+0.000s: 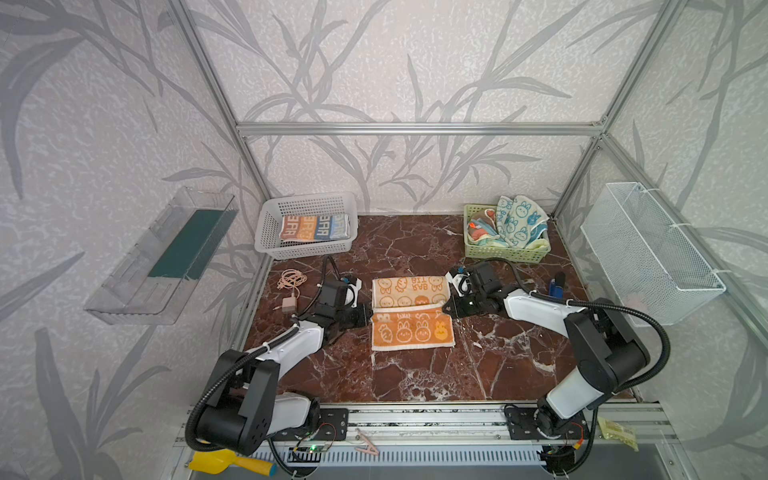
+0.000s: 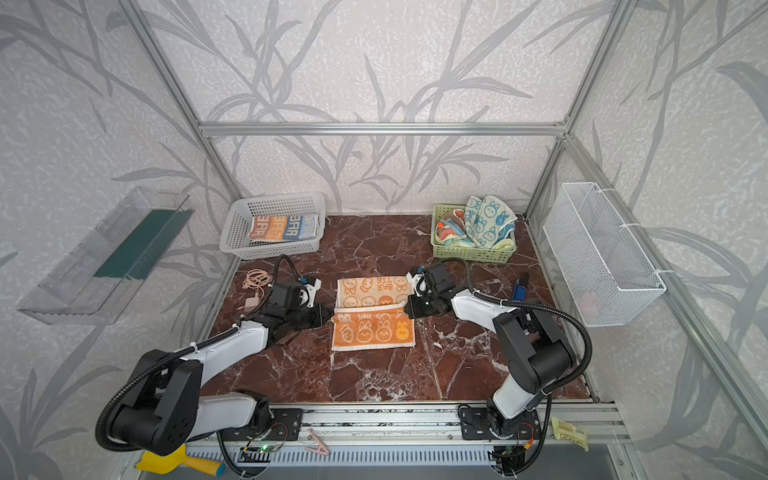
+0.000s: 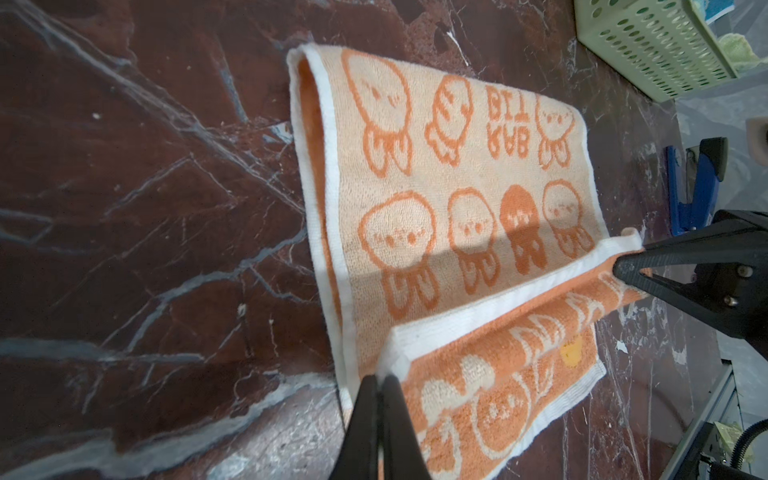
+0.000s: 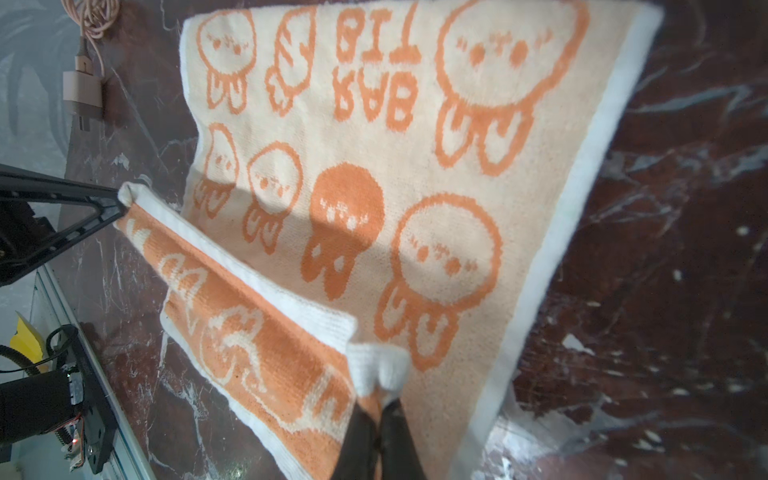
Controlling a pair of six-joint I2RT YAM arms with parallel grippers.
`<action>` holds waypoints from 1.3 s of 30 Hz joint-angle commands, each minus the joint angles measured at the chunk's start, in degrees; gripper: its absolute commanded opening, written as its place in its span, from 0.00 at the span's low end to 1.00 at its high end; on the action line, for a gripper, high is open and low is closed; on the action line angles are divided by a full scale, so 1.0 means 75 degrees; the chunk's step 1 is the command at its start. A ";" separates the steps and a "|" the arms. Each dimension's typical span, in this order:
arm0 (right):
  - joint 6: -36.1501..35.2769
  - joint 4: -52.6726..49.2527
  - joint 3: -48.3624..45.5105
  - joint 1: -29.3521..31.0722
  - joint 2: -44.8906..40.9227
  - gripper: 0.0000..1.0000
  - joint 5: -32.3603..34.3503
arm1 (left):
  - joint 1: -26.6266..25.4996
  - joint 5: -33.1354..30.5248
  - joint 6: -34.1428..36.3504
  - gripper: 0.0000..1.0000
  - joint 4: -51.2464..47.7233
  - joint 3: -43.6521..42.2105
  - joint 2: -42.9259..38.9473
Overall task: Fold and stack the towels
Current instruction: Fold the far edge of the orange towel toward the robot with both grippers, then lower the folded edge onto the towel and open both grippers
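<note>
While the orange terry towel with bunnies (image 1: 409, 309) lies at the centre of the brown marble desk (image 1: 415, 374), the left claw (image 1: 366, 319) is clamped on its white hem corner at 9 o'clock and the right claw (image 1: 446, 308) on the corner at 3 o'clock. Between them, the hem spans the towel's middle, with the darker orange face up toward 6 o'clock.

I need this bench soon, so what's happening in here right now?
The robot is folding the orange bunny towel on the marble table. The left gripper and right gripper are each shut on a corner of its white-hemmed edge, raised over the towel's middle. A folded lettered towel already lies in the white basket; more towels sit bunched in the green basket.
</note>
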 commanded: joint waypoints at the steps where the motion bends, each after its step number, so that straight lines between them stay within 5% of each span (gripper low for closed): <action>1: 0.0067 0.0064 -0.0140 -0.0015 -0.0051 0.00 0.0169 | 0.0076 -0.0264 -0.0013 0.00 0.0024 -0.0039 0.0058; 13: -0.0042 -0.0721 0.0139 0.0138 -0.0889 0.00 0.0275 | -0.0175 -0.0467 0.0287 0.00 -0.1400 0.0539 -0.0846; 33: 0.0111 -0.0061 -0.0857 0.0190 -0.0545 0.00 0.0209 | -0.0240 -0.0464 -0.0271 0.00 -0.0805 -0.0450 -0.0654; 36: 0.0079 0.0008 -0.0881 0.0186 -0.0675 0.14 -0.0073 | -0.0261 -0.0362 -0.0458 0.01 -0.0872 -0.0479 -0.0715; 39: 0.0033 0.0031 -0.1040 0.0192 -0.1000 0.29 -0.0440 | -0.0275 -0.0342 -0.0634 0.20 -0.1162 -0.0560 -0.1051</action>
